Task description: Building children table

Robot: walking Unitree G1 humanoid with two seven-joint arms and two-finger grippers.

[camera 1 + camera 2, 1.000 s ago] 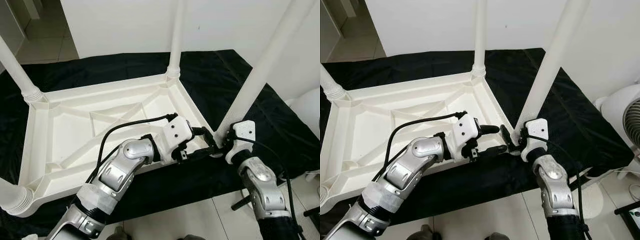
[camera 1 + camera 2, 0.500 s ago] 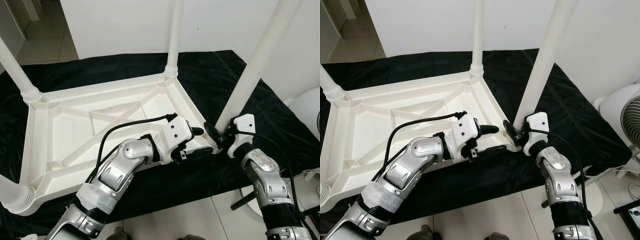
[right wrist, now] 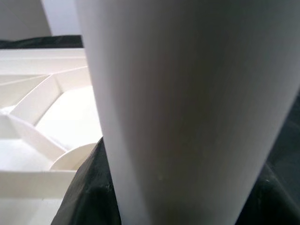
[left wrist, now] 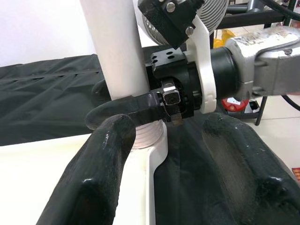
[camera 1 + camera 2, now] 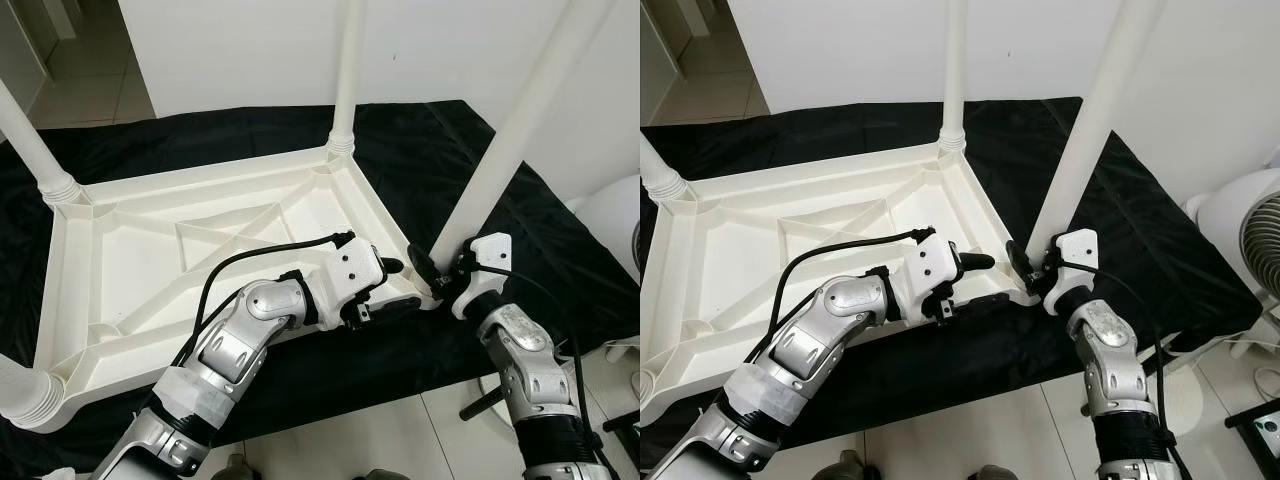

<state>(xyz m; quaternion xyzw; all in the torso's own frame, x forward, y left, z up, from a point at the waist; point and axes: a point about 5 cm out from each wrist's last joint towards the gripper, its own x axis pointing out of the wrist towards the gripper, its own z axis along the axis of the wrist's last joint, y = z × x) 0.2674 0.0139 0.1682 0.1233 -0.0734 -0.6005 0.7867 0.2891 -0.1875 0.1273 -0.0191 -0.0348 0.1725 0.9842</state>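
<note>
I see the right gripper [image 5: 436,272] pinching the base of the near-right table leg [image 5: 500,155], which stands in the corner socket of the upturned tabletop [image 5: 150,260]. The left gripper [image 5: 392,285], fingers spread, straddles the tabletop's near rim. I judge a sideways pull could unseat or cross-thread the leg. A black cloth [image 5: 440,140] covers the work table; a white wall [image 5: 250,50] stands behind.

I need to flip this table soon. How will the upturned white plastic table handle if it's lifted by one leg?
The table is probably light: thin ribbed plastic. Its legs look long and smooth, so fingers may slip. The screwed leg joints could flex under a sideways pull.
</note>
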